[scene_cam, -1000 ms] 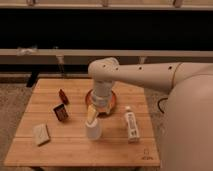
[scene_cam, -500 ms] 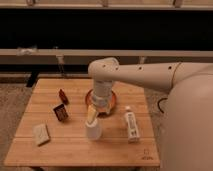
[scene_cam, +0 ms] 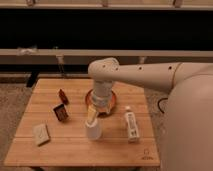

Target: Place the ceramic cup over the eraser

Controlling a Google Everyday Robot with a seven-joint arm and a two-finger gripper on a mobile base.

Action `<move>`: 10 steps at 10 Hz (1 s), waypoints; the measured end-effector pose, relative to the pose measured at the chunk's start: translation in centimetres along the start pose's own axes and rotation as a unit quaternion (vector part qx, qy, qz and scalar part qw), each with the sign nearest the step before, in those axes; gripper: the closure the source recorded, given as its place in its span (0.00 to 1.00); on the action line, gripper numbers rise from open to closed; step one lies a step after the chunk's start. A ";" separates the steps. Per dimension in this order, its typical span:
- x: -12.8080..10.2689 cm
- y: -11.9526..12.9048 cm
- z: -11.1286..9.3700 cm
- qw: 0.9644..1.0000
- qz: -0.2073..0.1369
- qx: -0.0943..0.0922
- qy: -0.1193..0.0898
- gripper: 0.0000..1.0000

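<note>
I am hovering my gripper [scene_cam: 92,115] well above the table, not yet at the ceramic cup [scene_cam: 93,130]. The cup is standing with its long axis vertical on the wooden table [scene_cam: 75,150], near the eraser [scene_cam: 61,112] but apart from it. I cannot tell whether my gripper is clamping it.

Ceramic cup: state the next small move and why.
Likely lower the gripper to the ceramic cup. The gripper is still well above the table, the cup stands on the wood, and the eraser lies apart, toward the picture's left, so a sure grasp on the cup comes first.
</note>
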 end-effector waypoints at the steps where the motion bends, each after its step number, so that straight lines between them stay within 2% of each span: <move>1: 0.1 0.8 0.2 1.000 -0.008 0.025 -0.010 0.28; 2: 0.1 1.6 0.3 0.999 -0.014 0.042 -0.016 0.28; 3: 0.2 2.5 0.5 0.997 -0.024 0.066 -0.026 0.28; 7: -0.3 3.2 1.4 0.994 -0.038 0.098 -0.031 0.28; 10: -1.1 1.9 2.3 0.991 -0.030 0.123 -0.033 0.28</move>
